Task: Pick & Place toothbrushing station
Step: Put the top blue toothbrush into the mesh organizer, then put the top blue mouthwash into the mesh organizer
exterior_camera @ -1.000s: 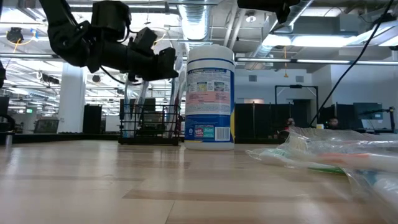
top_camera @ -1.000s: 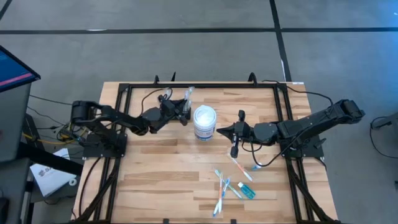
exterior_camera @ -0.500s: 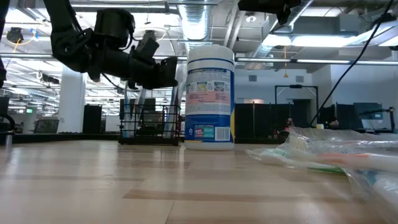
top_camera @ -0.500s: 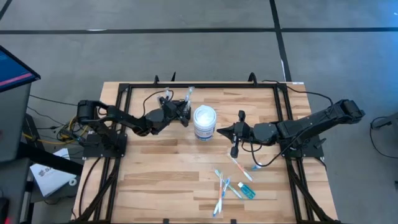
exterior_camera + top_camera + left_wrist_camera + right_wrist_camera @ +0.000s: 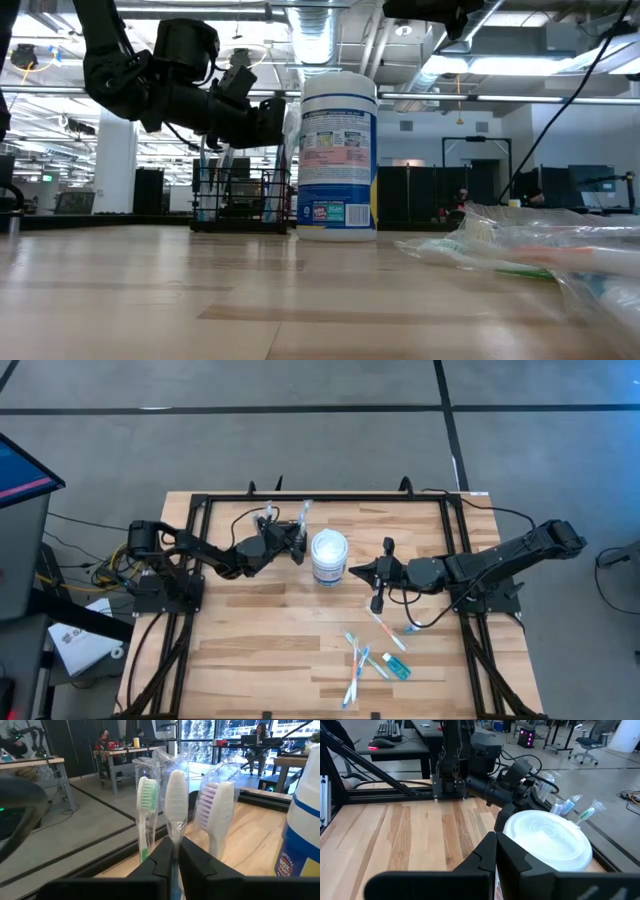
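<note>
Near the counter (image 5: 250, 630) rear edge, left of centre, sits the toothbrushing station (image 5: 240, 200), a low black wire-mesh rack just beside the white tub (image 5: 329, 557), on the tub's left in the high view. L arm: base at the left counter edge, links stretched across toward the middle, wrist roughly level above the rack. Left gripper (image 5: 297, 540) hangs over the rack top, w/ jaws pressed nearly together on the stem of a wrapped white toothbrush (image 5: 176, 802); left wrist view shows this brush upright between the dark fingers (image 5: 155, 862). A green-bristled brush (image 5: 147, 795) and a purple-bristled brush (image 5: 216, 807) stand upright either side of it, all in clear wrappers. R arm: base at the right counter edge, extended high toward the centre. Right gripper (image 5: 366, 570) is just beside the tub's right side, well above lid height; jaws close together, nothing between them in the right wrist view. Loose wrapped brushes and a small green pack (image 5: 397, 666) lie on the front part of the counter, well apart from the rack.
</note>
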`<action>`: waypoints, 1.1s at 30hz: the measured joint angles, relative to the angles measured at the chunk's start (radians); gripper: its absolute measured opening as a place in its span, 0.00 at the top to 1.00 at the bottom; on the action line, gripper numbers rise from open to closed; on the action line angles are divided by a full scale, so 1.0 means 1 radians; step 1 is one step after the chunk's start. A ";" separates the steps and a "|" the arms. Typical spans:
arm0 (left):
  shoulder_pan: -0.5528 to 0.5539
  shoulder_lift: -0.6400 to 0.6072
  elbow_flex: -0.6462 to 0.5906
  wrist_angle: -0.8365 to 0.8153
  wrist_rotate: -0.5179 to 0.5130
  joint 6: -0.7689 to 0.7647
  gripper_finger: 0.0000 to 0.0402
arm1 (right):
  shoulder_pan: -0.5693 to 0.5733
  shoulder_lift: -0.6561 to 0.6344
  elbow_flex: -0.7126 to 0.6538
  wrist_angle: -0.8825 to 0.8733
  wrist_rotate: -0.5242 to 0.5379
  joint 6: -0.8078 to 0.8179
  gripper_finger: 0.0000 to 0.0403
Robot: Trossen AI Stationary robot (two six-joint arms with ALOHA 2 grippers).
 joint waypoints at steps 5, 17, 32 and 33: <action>0.000 0.000 0.000 0.000 0.000 -0.012 0.90 | 0.000 0.000 0.000 0.000 0.000 0.000 1.00; 0.000 0.000 0.000 0.000 0.001 -0.014 0.86 | 0.000 0.000 0.000 0.000 0.000 0.000 1.00; -0.002 0.000 0.000 0.106 0.012 -0.012 0.85 | 0.000 0.000 0.000 0.000 0.000 0.000 1.00; -0.002 0.000 0.000 0.115 0.017 -0.007 0.85 | 0.000 0.000 0.000 0.000 0.000 0.000 1.00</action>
